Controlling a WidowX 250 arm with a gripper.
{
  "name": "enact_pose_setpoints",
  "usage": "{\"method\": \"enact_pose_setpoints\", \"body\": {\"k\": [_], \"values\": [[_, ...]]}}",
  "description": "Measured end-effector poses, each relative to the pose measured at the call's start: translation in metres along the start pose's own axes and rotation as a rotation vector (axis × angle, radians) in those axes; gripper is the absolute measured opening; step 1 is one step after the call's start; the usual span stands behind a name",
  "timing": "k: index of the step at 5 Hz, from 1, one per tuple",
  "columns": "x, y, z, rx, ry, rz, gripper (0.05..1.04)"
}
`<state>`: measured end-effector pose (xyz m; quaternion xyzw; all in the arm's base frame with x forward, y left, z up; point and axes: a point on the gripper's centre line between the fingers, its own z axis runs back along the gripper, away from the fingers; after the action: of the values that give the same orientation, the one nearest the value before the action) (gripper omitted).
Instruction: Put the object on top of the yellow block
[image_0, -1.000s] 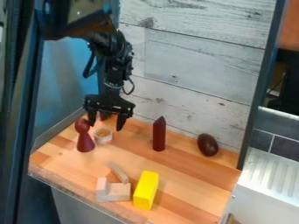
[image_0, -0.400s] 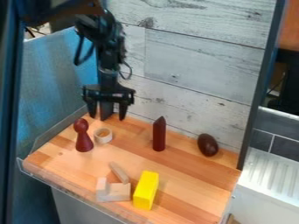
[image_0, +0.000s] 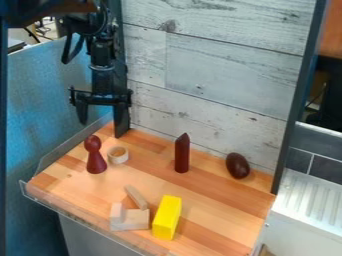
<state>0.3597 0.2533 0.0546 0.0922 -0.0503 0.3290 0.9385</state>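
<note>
with our gripper (image_0: 101, 119) at eleven o'clock, fingers apart, and the yellow block (image_0: 167, 217) near six, we can't tell which object is meant. we should centre over it and descend straight, clear of neighbours.

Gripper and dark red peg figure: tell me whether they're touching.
Apart. In the camera view, the gripper hangs farther up the picture than the dark red peg figure, with a plain gap above its round head.

arm (image_0: 101, 55): upper part cut off by top edge | tabletop (image_0: 214, 202): near corner cut off below | white ribbed panel (image_0: 310, 200): cut off at right | yellow block (image_0: 167, 217): underside hidden
</note>
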Motion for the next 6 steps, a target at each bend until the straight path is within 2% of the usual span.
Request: {"method": "enact_pose_setpoints", "body": {"k": [1,2,3,4,5,6], "values": [[-0.002,0.011,0.000,0.058,0.012,0.020,1.000],[0.000,0.014,-0.008,0.088,-0.005,0.021,1.000],[-0.002,0.014,-0.031,0.131,0.010,0.023,1.000],[-0.004,0.011,-0.043,0.148,0.028,0.019,1.000],[-0.009,0.009,-0.058,0.164,0.058,0.019,0.920],[-0.006,0.005,-0.057,0.174,0.062,0.022,0.660]]}}
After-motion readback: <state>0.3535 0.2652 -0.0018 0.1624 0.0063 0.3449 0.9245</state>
